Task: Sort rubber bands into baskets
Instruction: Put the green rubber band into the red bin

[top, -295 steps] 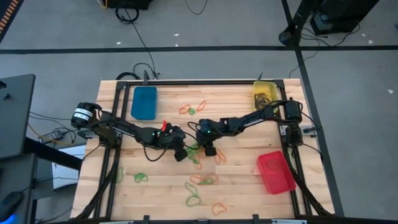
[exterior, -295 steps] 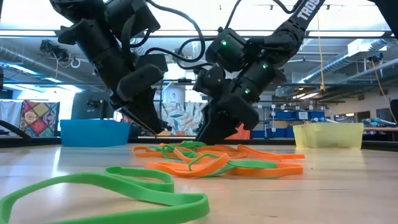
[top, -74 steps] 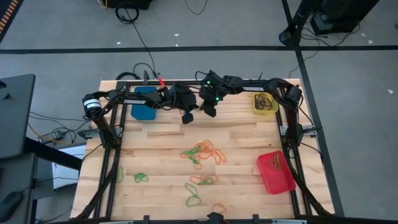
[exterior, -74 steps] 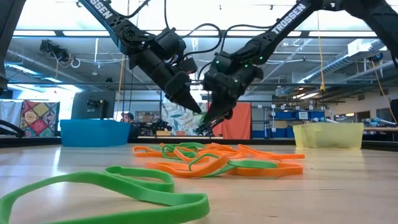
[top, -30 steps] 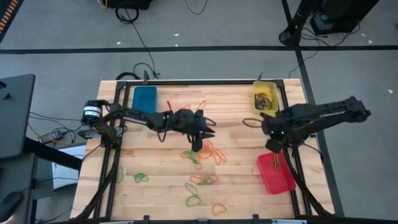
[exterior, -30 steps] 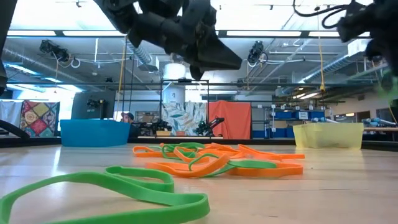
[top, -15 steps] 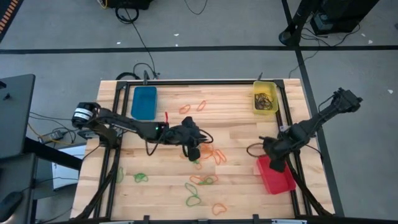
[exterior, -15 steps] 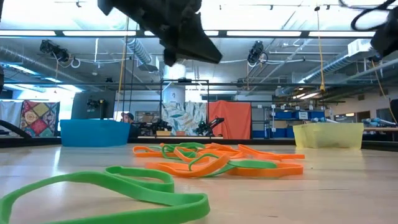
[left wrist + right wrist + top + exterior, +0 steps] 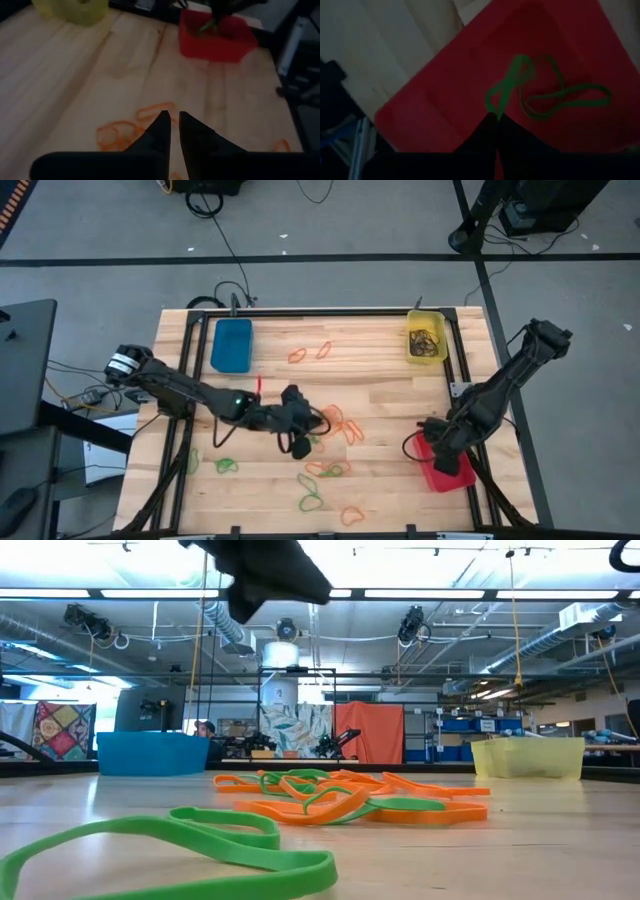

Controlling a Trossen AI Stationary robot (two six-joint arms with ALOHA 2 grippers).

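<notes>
The right gripper (image 9: 496,120) hangs over the red basket (image 9: 446,472) at the table's right edge, its fingers pinched on a green rubber band (image 9: 507,90) that trails onto another green band lying in the basket; from above the arm hides most of that bin. The left gripper (image 9: 174,122) hovers above the orange-and-green tangle of rubber bands (image 9: 335,423) mid-table, fingers nearly together with a thin gap and nothing between them. Bare wood lies open toward the blue basket (image 9: 231,345) and yellow basket (image 9: 425,335) along the far edge.
</notes>
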